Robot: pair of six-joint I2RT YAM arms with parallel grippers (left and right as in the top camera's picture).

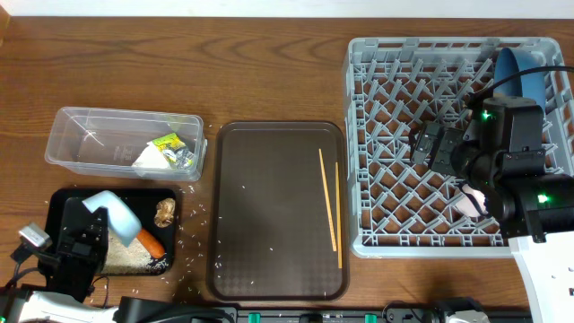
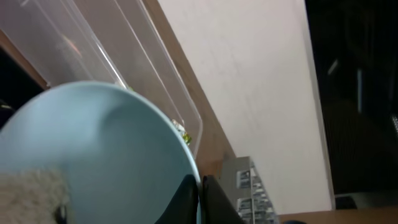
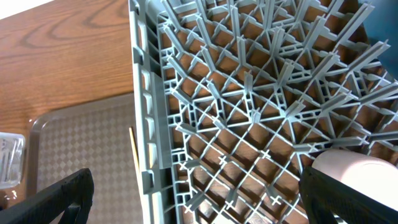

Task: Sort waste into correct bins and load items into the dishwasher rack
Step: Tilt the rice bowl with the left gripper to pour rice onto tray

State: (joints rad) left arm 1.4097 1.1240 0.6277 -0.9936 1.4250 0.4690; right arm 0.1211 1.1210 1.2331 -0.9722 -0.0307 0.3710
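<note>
Now the left gripper (image 2: 200,190) clamps the blue cup (image 1: 111,212) by its rim, well left of the rack (image 1: 395,193); right gripper (image 3: 198,198) hangs spread wide over the rack, pink cup (image 3: 367,173) inside it just below.

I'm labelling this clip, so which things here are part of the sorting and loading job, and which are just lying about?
Job: carrot, brown lump, rice, wrapper, paper scrap, foil ball, clear tub, black tray, blue cup, pink cup, chopsticks, blue plate, rack.
Just there: brown serving tray, table.
</note>
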